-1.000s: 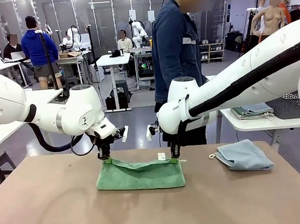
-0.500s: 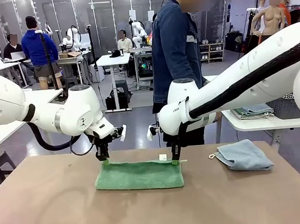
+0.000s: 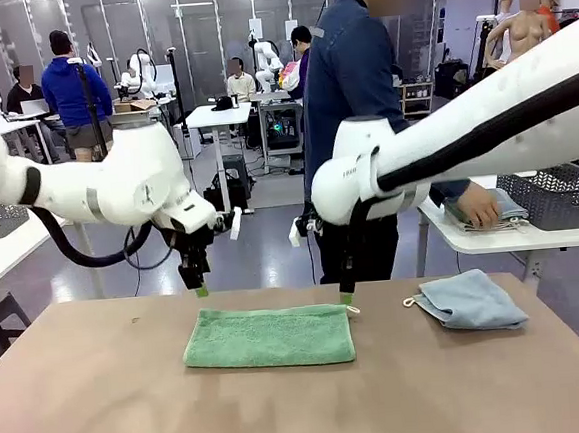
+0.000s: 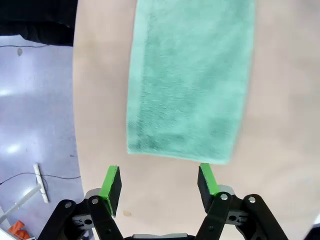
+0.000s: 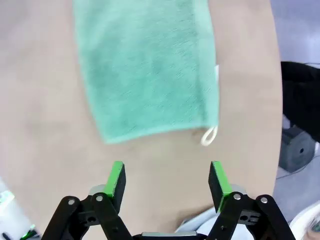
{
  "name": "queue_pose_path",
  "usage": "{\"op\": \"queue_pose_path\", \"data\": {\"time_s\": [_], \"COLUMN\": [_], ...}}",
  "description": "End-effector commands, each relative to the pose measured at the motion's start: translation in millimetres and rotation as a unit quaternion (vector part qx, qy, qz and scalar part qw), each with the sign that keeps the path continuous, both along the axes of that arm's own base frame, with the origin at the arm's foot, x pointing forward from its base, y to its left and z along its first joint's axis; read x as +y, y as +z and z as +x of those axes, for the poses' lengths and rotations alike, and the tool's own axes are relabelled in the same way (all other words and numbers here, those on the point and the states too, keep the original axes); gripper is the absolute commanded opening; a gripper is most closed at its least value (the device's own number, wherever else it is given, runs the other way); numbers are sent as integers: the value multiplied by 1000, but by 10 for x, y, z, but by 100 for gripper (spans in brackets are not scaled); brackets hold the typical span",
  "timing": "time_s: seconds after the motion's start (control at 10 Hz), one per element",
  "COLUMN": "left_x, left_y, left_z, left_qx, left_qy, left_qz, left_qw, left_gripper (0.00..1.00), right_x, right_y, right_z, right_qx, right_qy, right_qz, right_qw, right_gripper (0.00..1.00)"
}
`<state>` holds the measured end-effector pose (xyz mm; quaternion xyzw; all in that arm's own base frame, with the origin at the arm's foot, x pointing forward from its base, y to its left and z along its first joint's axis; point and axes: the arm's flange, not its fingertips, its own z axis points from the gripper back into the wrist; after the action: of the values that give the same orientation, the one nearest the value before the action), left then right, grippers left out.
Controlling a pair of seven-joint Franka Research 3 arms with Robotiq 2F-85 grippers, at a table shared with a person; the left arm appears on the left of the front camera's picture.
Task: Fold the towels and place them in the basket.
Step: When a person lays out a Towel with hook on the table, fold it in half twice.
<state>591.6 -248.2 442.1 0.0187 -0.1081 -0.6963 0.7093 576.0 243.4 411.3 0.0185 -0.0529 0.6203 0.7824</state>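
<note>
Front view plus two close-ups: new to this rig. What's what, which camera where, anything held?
Two white robot arms at a brown table. The wide picture comes from a fixed camera between them; each close-up from a camera on one wrist, looking down past that gripper's green-padded fingers. A folded green towel lies flat mid-table, a light blue towel to its right. The left gripper and right gripper hover over the green towel's far corners, open, holding nothing.

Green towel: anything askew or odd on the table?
Nothing serious. The green terry towel lies folded flat with fairly square edges; its white corner loop pokes out past one corner. The light blue terry towel, further right, lies loosely bunched, not squared.
</note>
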Motion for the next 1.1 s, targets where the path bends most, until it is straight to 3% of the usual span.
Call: {"op": "queue_pose_path", "data": {"time_s": [0.0, 0.2, 0.5, 0.7, 0.9, 1.0], "left_x": [177, 398, 829, 1063, 1264, 1371], "left_y": [423, 653, 808, 820, 829, 818], "left_z": [-436, -626, -822, -844, -865, -845], "left_qx": [15, 2, 10, 10, 24, 29], "left_qy": [-9, -22, -29, -28, -33, -39], "left_qz": [-20, -72, -158, -181, -226, -252], "left_qw": [1000, 997, 987, 983, 973, 967], "left_gripper": [78, 78, 78, 78, 78, 78], "right_x": [-253, -452, -699, -772, -865, -891], "right_y": [449, 738, 966, 971, 871, 820], "right_z": [-441, -712, -1114, -1240, -1238, -1246], "right_qx": [51, 60, 89, 117, 163, 176], "right_qy": [-63, -166, -295, -368, -454, -475], "right_qz": [19, 42, 105, 153, 196, 210], "right_qw": [997, 983, 946, 910, 854, 836], "right_gripper": [84, 84, 84, 84, 84, 84]}}
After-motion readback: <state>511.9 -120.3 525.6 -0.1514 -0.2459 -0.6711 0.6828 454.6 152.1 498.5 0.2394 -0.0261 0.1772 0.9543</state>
